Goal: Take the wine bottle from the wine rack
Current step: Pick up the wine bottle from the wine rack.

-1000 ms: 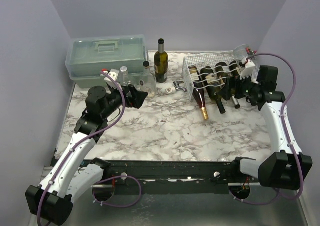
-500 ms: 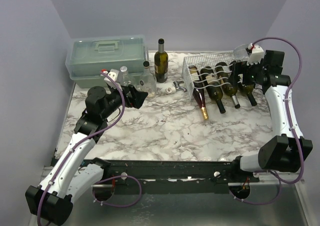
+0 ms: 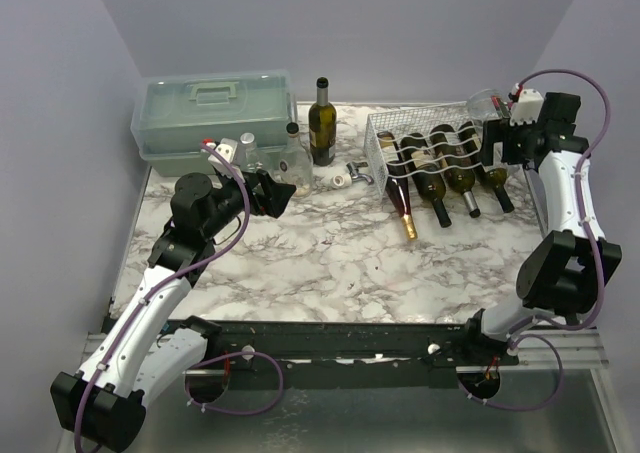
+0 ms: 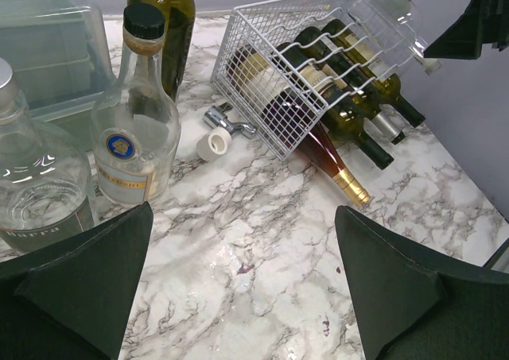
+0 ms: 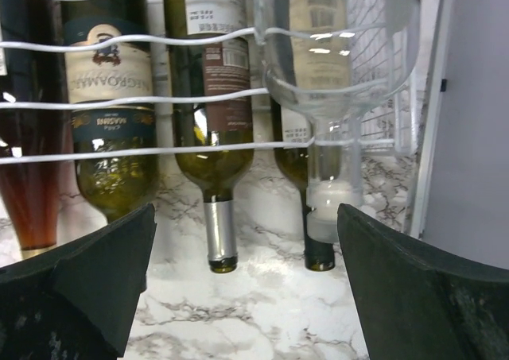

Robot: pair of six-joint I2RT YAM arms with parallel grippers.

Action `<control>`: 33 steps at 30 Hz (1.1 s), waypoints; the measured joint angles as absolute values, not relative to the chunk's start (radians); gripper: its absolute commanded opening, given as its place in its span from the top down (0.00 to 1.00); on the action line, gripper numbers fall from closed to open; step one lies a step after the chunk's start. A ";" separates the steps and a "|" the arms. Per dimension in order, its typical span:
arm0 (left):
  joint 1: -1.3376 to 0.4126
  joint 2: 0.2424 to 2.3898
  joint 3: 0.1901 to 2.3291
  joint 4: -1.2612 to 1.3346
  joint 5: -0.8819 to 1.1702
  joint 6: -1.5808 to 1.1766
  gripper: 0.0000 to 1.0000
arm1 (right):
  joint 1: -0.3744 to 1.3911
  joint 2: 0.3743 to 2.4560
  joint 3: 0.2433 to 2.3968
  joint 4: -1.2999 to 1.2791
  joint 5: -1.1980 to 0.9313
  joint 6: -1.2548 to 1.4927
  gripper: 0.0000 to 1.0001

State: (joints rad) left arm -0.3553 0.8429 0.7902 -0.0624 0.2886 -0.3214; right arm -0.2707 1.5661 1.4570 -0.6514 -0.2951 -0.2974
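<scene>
Top view first. The rack (image 3: 378, 151) sits at the far right of the marble table (image 3: 330, 253). It is white wire mesh, and four wine bottles (image 3: 440, 178) lie in it with their necks poking out toward me. A clear bottle (image 3: 487, 103) rests on top at the right end. Nothing is out yet, so the whole job is left. My right gripper (image 3: 493, 145) hangs just in front of the rack's right end. The left gripper (image 3: 278, 188) is well apart, over by the toolbox (image 3: 210, 113).

Left wrist now. The left gripper (image 4: 242, 213) is spread wide and empty above glossy, veined marble, and the rack shows across the table.

Right wrist. The right gripper (image 5: 246, 213) is spread wide too, with nothing between its fingers. Wavy white wires cross over green and dark glass with paper labels. The clear bottle (image 5: 338, 50) lies above the wires, neck toward me. It's all round, smooth glass, so I judge it slippery and want a square grip on a neck.
</scene>
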 measured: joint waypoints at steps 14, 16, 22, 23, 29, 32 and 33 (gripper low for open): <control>-0.355 0.843 0.790 -0.062 0.289 -0.321 0.01 | -0.297 1.708 1.576 -0.648 -0.263 -0.335 0.01; -0.355 0.843 0.790 -0.062 0.289 -0.321 0.01 | -0.304 1.728 1.587 -0.648 -0.262 -0.339 0.01; -0.355 0.843 0.790 -0.062 0.288 -0.321 0.01 | -0.316 1.786 1.624 -0.653 -0.262 -0.352 0.01; -0.355 0.843 0.790 -0.062 0.289 -0.321 0.01 | -0.316 1.797 1.632 -0.656 -0.262 -0.353 0.01; -0.355 0.843 0.790 -0.062 0.289 -0.321 0.01 | -0.322 1.852 1.662 -0.665 -0.263 -0.368 0.02; -0.355 0.843 0.790 -0.062 0.289 -0.321 0.01 | -0.324 1.867 1.664 -0.673 -0.263 -0.370 0.04; -0.355 0.843 0.790 -0.062 0.289 -0.321 0.01 | -0.324 1.871 1.664 -0.675 -0.263 -0.371 0.04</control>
